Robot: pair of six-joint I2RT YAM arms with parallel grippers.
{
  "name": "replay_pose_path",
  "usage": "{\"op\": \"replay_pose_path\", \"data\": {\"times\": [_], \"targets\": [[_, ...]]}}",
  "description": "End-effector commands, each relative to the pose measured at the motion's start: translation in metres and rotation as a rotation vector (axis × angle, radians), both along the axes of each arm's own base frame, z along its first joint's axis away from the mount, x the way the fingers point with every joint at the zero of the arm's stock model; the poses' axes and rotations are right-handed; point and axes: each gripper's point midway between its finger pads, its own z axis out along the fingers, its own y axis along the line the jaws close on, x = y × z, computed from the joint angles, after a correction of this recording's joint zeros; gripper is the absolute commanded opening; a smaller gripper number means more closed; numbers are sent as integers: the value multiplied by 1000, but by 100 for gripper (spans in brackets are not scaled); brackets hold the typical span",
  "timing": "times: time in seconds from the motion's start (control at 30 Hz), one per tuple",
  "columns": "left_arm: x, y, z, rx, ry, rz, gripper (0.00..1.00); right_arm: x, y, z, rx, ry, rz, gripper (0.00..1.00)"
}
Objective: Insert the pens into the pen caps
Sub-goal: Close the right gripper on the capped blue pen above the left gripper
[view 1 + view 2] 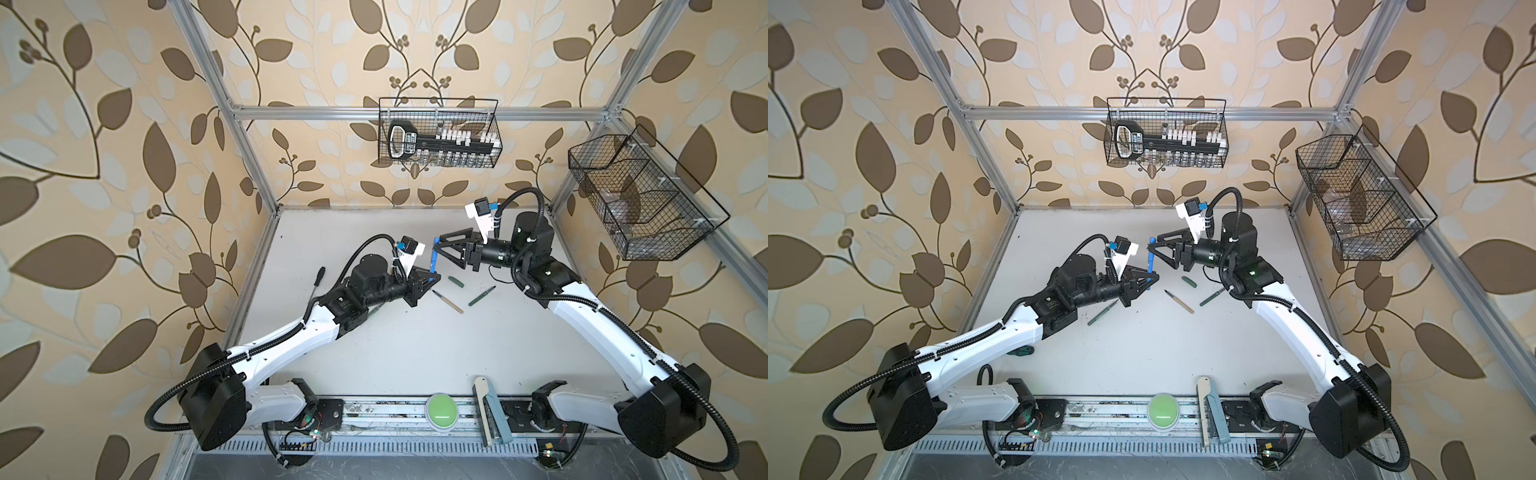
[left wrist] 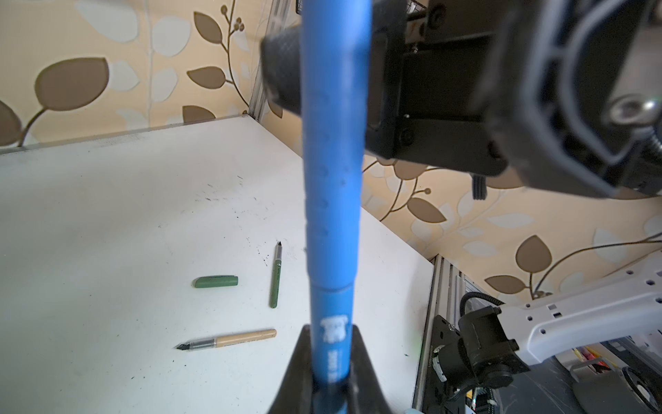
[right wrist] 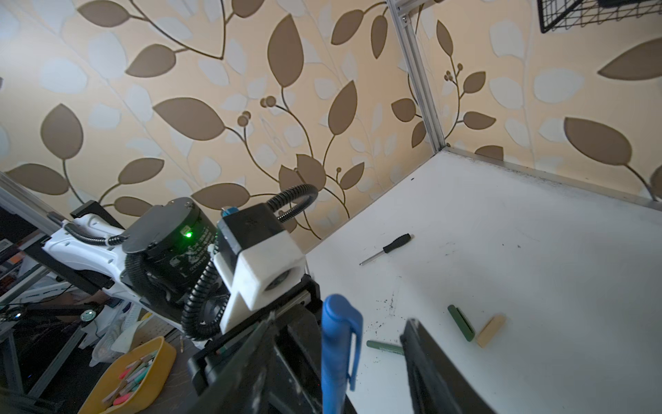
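Capped blue pen (image 2: pixel 333 308) stands upright, aloft; beige pen (image 2: pixel 229 339), green pen (image 2: pixel 274 279), green cap (image 2: pixel 215 282) lie flat.

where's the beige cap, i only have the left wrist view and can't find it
Observer: It shows only in the right wrist view: the beige cap lies beside a second green cap.
Operator: ok and are the right fingers clamped on the blue cap
Observer: No. The right gripper is open, and its fingers stand on either side of the blue cap with a gap.
Operator: any pen i'm missing
Observer: Yes, in a top view a second green pen lies partly under the left arm.
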Motion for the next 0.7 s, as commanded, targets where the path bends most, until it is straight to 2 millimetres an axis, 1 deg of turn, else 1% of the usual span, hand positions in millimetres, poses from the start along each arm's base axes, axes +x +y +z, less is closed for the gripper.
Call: {"op": "replay_pose_path", "data": {"times": [0.0,0.1,0.23,0.33,0.4,0.47,0.57,0.6,0.67], "targets": [[-6,1,37,-58,-91,-19,0,9,-5,4,-24,-17,-48,59],[-6,0,37,-58,-91,-25,0,10,0,1,-12,-3,-29,59],[-5,-2,37,-53,-87,-30,0,6,10,6,14,-23,18,58],[-5,-3,37,-52,-82,-33,0,3,18,6,19,-25,51,50],[-4,-3,37,-52,-82,-29,0,4,20,4,19,-18,59,44],[-3,-2,36,-50,-81,-21,0,4,21,1,18,-8,61,31],[0,0,38,-51,-93,2,0,1,22,-5,19,8,71,16],[2,2,39,-46,-100,14,0,0,22,-9,18,19,73,12],[6,5,44,-43,-128,46,0,-4,24,-16,14,38,81,8]]}}
